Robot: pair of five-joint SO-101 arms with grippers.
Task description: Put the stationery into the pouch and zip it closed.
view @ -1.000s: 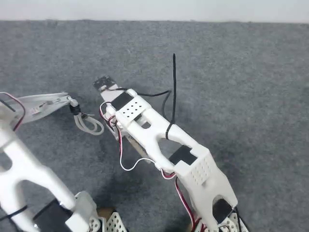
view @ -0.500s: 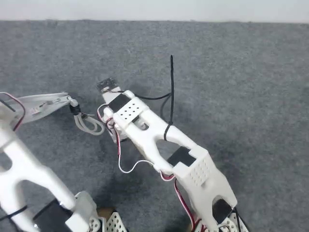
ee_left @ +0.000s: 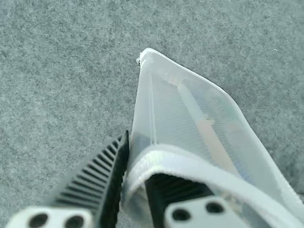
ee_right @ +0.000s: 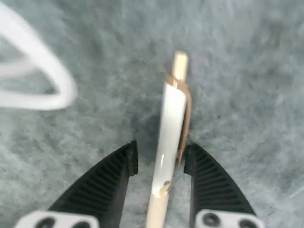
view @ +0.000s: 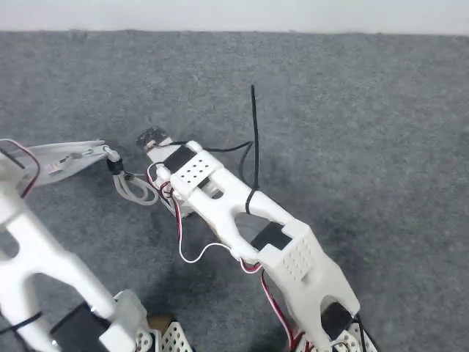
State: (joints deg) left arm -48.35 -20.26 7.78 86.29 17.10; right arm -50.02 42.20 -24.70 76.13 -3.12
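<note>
My left gripper (ee_left: 137, 159) is shut on the rim of the translucent white pouch (ee_left: 190, 118), which is held up off the grey carpet at the left (view: 69, 156). A pale pen-like item (ee_left: 205, 129) shows through its wall. A white cord loop (view: 137, 191) trails from the pouch's end. My right gripper (ee_right: 161, 146) is part open around a white pen (ee_right: 172, 109) with a gold clip, lying on the carpet. In the high view the right gripper (view: 150, 138) is just past the pouch's end, close to the cord loop (ee_right: 45, 71).
Grey carpet (view: 366, 132) covers the whole table, with open room to the right and at the back. A black cable (view: 254, 132) stands up from the right arm. A pale wall edge (view: 234, 15) runs along the back.
My right gripper has shifted a little left and nearer, toward the pouch's end, and has partly opened. The left arm and the pouch have stayed still.
</note>
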